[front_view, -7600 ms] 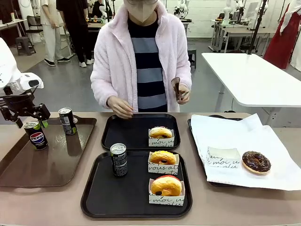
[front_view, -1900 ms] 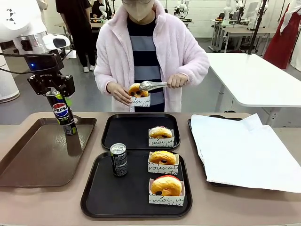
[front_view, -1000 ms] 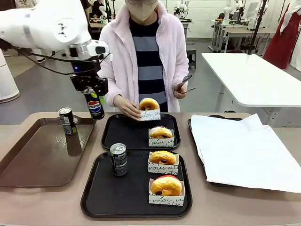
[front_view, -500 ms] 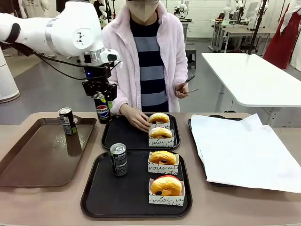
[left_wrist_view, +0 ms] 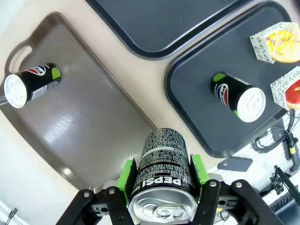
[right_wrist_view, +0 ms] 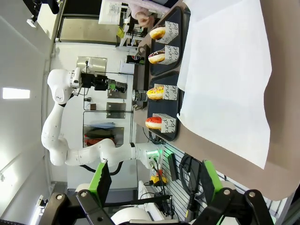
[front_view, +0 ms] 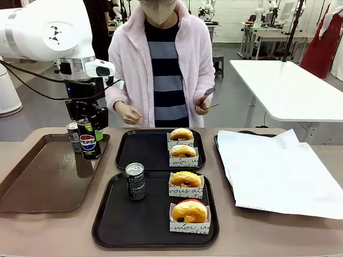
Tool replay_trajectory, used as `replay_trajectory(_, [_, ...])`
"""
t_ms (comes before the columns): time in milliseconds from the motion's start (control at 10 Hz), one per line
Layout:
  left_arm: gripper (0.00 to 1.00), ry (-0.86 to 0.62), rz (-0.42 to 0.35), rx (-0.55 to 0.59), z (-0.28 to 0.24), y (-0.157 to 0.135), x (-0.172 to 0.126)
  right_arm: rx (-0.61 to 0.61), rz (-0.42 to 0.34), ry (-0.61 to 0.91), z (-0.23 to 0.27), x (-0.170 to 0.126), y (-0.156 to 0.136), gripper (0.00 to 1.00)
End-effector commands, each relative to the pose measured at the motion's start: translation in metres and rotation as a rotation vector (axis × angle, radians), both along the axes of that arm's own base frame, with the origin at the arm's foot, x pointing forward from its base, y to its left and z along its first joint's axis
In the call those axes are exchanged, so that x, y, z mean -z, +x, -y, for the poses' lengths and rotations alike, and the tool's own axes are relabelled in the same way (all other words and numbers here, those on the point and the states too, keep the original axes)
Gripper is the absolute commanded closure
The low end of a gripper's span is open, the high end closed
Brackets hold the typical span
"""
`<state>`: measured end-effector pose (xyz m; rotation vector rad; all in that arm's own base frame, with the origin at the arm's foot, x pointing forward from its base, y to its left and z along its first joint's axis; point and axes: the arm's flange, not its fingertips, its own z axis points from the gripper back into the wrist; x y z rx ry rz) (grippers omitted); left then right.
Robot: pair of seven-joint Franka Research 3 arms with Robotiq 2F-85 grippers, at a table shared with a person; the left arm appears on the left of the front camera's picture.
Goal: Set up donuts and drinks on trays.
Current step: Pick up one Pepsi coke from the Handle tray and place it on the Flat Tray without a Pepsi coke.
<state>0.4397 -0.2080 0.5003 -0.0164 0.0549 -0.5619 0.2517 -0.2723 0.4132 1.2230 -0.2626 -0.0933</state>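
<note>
The left gripper point(front_view: 89, 140) has its green-padded jaws clamped on the sides of a slim dark Pepsi can with a silver top point(front_view: 89, 144), held upright in the air over the right end of the brown plastic tray point(front_view: 37, 182), just in front of a second dark can point(front_view: 72, 135) standing at that tray's far corner. The near matte black rectangular tray point(front_view: 115, 225) already carries one dark can point(front_view: 135, 181) and two glazed ring donuts in white lettered paper sleeves point(front_view: 185, 183), while the far black tray point(front_view: 139, 152) holds two sleeved donuts point(front_view: 183, 150) at its right side and no drink, so the held can most likely belongs on the far tray's bare left half. To do this well, the arm should carry the can high enough to pass over the raised rims, keep it vertical, and come down well apart from the donuts and from the person's hand point(front_view: 129, 113) hovering above that tray's far edge. Lower until the base sits flat before parting the jaws, then lift straight up so the pads point(left_wrist_view: 125, 174) don't drag the can over. In the right wrist view the right gripper point(right_wrist_view: 152, 180) has its jaws spread wide with nothing between them, high to the side of the white paper-lined tray point(right_wrist_view: 225, 70).
</note>
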Motion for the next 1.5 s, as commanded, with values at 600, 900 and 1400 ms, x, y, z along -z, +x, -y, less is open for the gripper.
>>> replay_trajectory(600, [0.41, -0.049, 0.159, -0.102, 0.078, 0.136, 0.029, 0.000, 0.017, 0.011, 0.001, 0.000, 0.000, 0.00])
replay_trajectory(900, [0.41, -0.001, 0.224, -0.070, 0.087, 0.156, 0.069, 0.000, 0.017, 0.011, 0.001, 0.000, 0.000, 0.00])
replay_trajectory(1400, [0.41, 0.000, 0.178, -0.089, 0.088, 0.170, 0.110, 0.000, 0.017, 0.011, 0.001, 0.000, 0.000, 0.00])
